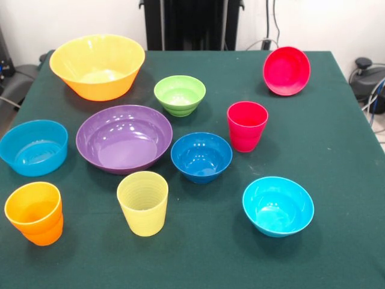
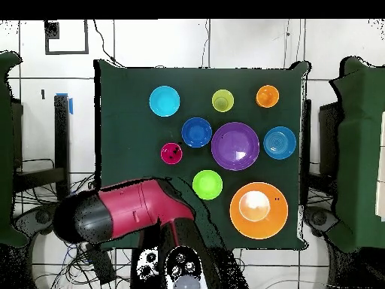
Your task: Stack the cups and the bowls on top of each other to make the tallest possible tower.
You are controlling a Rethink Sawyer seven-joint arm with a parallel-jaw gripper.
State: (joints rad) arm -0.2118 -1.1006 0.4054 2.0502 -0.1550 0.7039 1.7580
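Gripper state hiding under the red arm [image 2: 131, 211] at lower left; light, slick red bowl [image 1: 246, 125] is awaiting a rim grasp.

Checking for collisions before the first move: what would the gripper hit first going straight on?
Cannot tell: the gripper shows in neither view. Overhead, the arm's red link heads toward the lime green bowl, probably well above it.

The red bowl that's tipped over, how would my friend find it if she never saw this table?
Start at the big yellow-orange bowl in one back corner of the green table, then look along the back edge to the other corner. The red bowl sits there alone, past the red cup. It is the only bowl tilted on its side, showing its inside.
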